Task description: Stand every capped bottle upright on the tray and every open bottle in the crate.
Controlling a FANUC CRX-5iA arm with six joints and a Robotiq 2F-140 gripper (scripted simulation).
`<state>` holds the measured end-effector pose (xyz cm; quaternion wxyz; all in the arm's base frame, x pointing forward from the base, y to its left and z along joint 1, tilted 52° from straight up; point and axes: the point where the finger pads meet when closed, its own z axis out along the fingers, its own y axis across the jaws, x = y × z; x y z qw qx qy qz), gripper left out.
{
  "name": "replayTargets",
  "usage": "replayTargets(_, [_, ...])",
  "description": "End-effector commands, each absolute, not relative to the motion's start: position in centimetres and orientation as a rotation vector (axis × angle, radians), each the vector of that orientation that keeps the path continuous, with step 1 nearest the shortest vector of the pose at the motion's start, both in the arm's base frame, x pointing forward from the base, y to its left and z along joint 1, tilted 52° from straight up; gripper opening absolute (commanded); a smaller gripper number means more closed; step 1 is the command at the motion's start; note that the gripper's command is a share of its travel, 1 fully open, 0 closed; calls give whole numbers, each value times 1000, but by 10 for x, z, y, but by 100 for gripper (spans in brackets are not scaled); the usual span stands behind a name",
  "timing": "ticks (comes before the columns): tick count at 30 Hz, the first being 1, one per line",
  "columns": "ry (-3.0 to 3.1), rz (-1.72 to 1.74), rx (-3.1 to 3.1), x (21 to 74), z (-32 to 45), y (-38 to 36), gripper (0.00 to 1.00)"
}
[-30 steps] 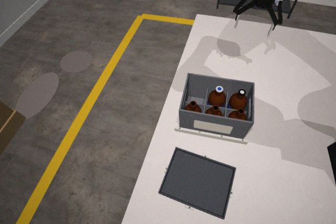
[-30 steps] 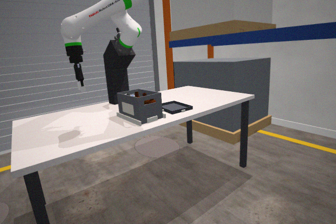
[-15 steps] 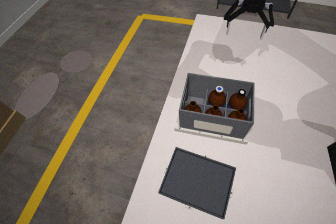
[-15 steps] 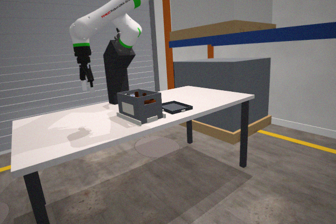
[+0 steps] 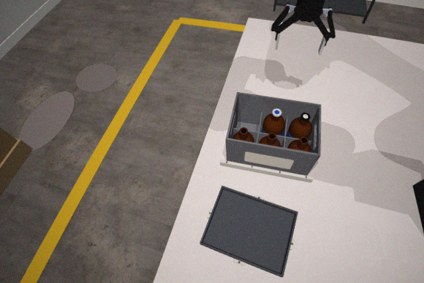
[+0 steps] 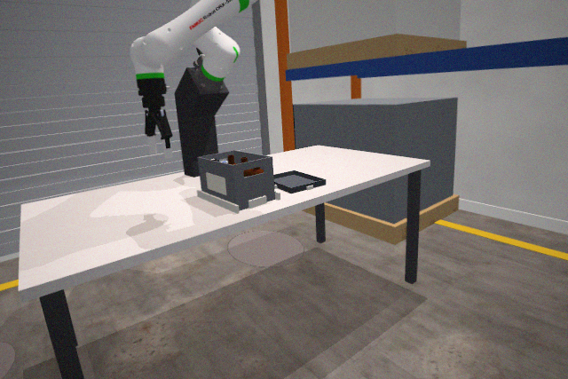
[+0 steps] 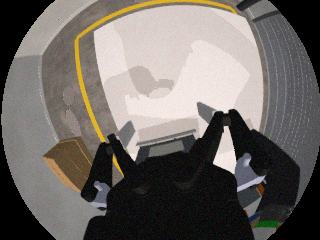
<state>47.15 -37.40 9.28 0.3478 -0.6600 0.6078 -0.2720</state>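
The grey crate stands level on the table. In its back row in the top view are a brown bottle with a white-and-blue cap in the middle and one with a black-and-white cap at right; the back left compartment is empty. The front row holds three open brown bottles. The dark tray lies flat and empty beside the crate. My gripper is open and empty, high above the table, away from the crate. Bottle bases are hidden.
A pale strip runs along the crate's label side, between crate and tray. Small pale brackets stand around the tray. The black robot pedestal stands behind the table. A shelf rack stands on the floor past the table's end.
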Motion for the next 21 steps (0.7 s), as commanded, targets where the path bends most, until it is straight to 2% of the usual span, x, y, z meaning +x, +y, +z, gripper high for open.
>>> replayTargets(1, [1576, -706, -1712, 472, 95, -372, 100])
replayTargets(21, [1575, -707, -1714, 487, 121, -325, 100])
